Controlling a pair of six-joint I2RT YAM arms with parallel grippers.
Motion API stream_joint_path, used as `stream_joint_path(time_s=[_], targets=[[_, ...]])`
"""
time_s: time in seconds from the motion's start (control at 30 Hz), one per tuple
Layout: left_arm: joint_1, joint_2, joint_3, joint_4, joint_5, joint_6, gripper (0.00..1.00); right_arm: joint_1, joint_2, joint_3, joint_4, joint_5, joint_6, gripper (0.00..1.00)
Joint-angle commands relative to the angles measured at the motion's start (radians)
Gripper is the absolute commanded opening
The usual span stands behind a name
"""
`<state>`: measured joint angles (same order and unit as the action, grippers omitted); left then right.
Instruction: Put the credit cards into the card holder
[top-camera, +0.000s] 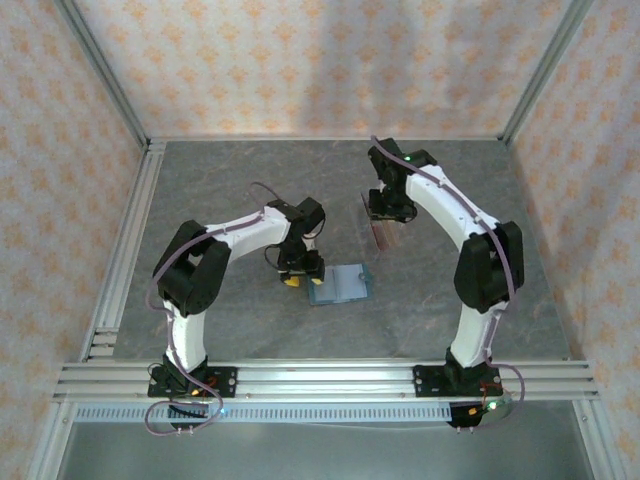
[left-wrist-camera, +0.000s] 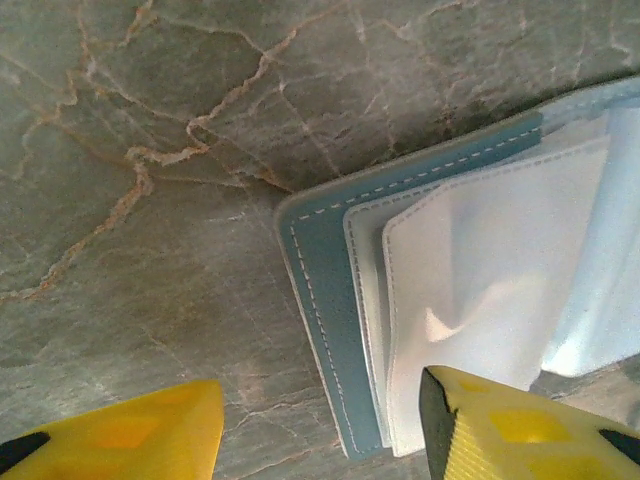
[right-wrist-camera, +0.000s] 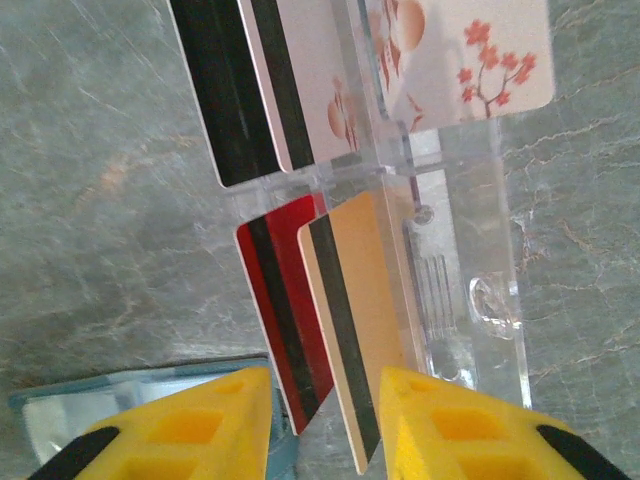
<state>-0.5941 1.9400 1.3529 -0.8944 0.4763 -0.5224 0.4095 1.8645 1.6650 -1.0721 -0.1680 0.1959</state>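
Observation:
The teal card holder (top-camera: 340, 285) lies open on the table, pale pockets up. In the left wrist view its stitched cover (left-wrist-camera: 320, 260) runs between my open left gripper's (left-wrist-camera: 320, 400) fingers. The right finger (left-wrist-camera: 480, 420) hangs over the white pocket (left-wrist-camera: 480, 270), the left finger over bare table. The credit cards stand on edge in a clear slotted stand (right-wrist-camera: 470, 260). My right gripper (right-wrist-camera: 322, 385) is open, its jaws flanking a red card (right-wrist-camera: 285, 300) and a tan card (right-wrist-camera: 365, 300), with a small gap beside the red one. A dark card (right-wrist-camera: 225, 90) and a pale floral card (right-wrist-camera: 310, 80) stand further back.
The table is grey marbled stone (top-camera: 220, 190), walled by patterned panels with aluminium rails at the left and near edges. In the top view my left gripper (top-camera: 300, 272) sits at the holder's left edge. My right gripper (top-camera: 388, 212) is over the stand (top-camera: 381, 232).

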Motion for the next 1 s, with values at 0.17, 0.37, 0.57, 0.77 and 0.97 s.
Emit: stream_joint_path(time_s=[0.17, 0.37, 0.57, 0.77, 0.97], targets=[[-0.003, -0.001, -0.043, 0.02, -0.03, 0.006, 0.54, 0.003, 0.039, 0.01, -0.037, 0.005, -0.038, 0.3], [-0.003, -0.001, -0.038, 0.016, -0.028, 0.006, 0.54, 0.007, 0.074, 0.007, -0.032, 0.013, -0.046, 0.26], [-0.003, -0.004, -0.039, 0.013, -0.03, 0.006, 0.54, 0.008, 0.085, -0.005, -0.031, 0.03, -0.05, 0.21], [-0.003, -0.006, -0.044, 0.015, -0.03, 0.003, 0.53, 0.01, 0.09, -0.007, -0.04, 0.038, -0.058, 0.09], [-0.002, -0.016, -0.042, 0.016, -0.018, 0.002, 0.53, 0.011, 0.068, 0.003, -0.067, 0.074, -0.067, 0.0]])
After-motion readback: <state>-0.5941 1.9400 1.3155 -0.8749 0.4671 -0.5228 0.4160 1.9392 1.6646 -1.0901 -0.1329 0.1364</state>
